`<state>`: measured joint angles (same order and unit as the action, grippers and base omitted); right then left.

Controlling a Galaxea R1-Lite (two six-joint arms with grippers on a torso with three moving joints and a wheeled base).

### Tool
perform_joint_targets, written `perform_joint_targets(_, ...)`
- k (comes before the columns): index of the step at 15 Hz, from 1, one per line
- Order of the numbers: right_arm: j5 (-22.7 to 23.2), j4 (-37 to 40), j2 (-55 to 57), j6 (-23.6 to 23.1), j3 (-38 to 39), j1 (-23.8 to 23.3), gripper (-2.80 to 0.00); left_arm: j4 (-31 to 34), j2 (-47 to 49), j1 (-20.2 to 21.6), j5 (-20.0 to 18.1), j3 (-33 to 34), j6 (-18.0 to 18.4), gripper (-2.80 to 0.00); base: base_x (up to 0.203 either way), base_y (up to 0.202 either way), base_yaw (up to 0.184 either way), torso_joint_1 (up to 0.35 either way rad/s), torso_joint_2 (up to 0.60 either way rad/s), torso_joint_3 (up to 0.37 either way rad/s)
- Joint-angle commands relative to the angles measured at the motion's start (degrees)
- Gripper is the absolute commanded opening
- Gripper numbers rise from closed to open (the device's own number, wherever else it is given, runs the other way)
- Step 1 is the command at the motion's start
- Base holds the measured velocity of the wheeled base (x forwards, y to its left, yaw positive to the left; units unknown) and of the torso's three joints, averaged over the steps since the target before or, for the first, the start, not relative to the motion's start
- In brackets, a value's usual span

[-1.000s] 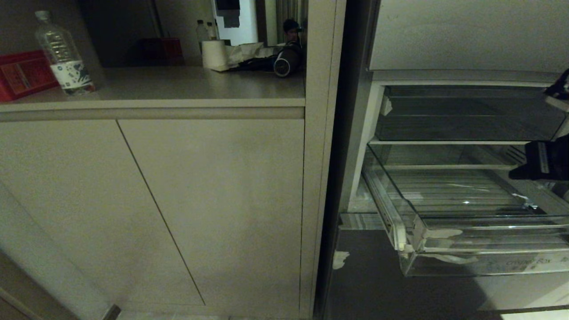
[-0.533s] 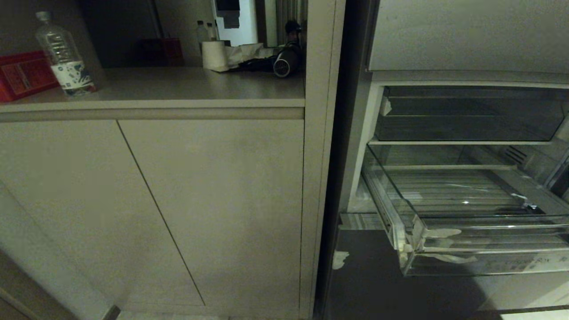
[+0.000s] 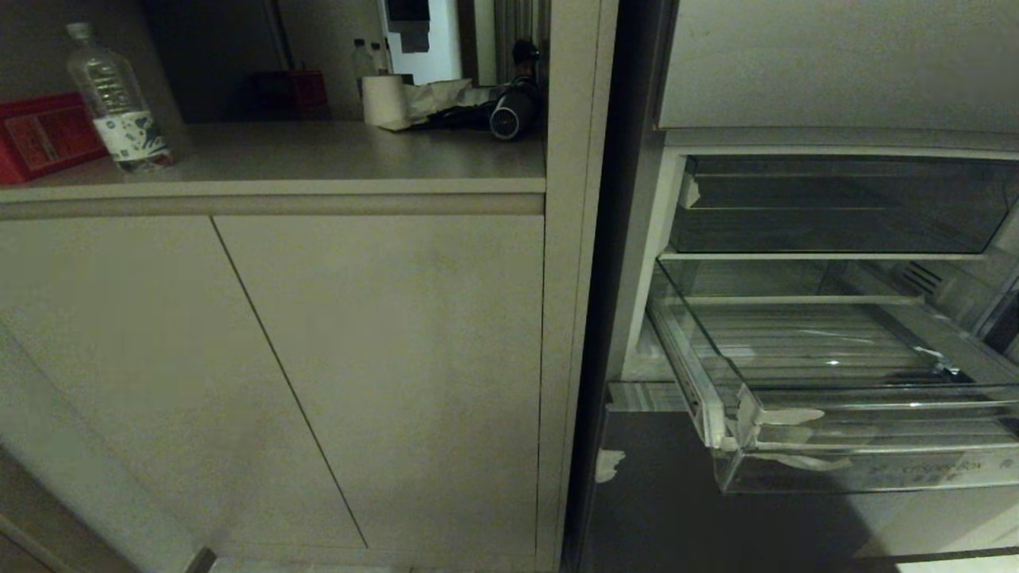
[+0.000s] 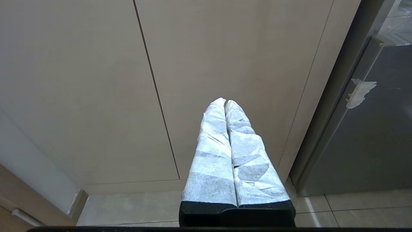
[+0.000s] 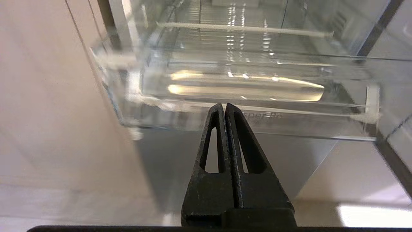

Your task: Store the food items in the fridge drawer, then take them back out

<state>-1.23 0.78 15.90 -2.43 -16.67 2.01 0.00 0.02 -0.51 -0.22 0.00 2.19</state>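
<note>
Right gripper [image 5: 224,108] fingers pressed together, holding nothing, tips low centre of the right wrist frame, just short of the fridge drawer [image 5: 244,87] front. Left gripper [image 4: 225,103] also pinched closed and empty, parked facing the cabinet doors [image 4: 96,80]. In the head frame the drawer [image 3: 836,414] sits pulled out at lower right — no food visible inside it or anywhere else. Risks: closed tips could jab the clear front edge on an advance, and the open drawer juts out — an arm could clip it.
</note>
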Motion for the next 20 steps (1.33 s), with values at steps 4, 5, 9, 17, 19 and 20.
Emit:
perform_joint_targets(4,1.2,-6.7,-6.2,-3.3,18.7,-0.9,-2.80,0.0,0.0,0.0,0.0,0.0,0.0,-2.80,0.000,0.000,0.000,0.000,0.00,0.000)
perform_joint_targets(5,2.0,-5.9,-10.5,-3.3,18.5,-1.4,-2.80,0.0,0.0,0.0,0.0,0.0,-0.1,-2.80,0.000,0.000,0.000,0.000,0.00,0.000)
perform_joint_targets(9,3.5,-5.3,-15.9,-4.7,18.4,-2.4,-2.80,-0.1,0.0,0.1,0.0,0.0,-0.7,-2.80,0.000,0.000,0.000,0.000,0.00,0.000)
perform_joint_targets(17,3.4,-5.3,-15.9,-4.6,18.4,-2.4,-2.80,-0.1,0.0,0.0,-0.2,0.0,-0.5,-2.80,0.000,0.000,0.000,0.000,0.00,0.000)
perform_joint_targets(19,2.3,-5.3,-15.9,-3.7,18.4,-2.4,-2.80,-0.2,0.0,0.0,0.0,0.0,-0.7,-2.80,0.000,0.000,0.000,0.000,0.00,0.000)
perform_joint_targets(20,2.1,-5.3,-16.0,-2.6,18.4,-2.4,-2.80,-0.2,0.0,0.0,0.0,0.0,-0.8,-2.80,0.000,0.000,0.000,0.000,0.00,0.000)
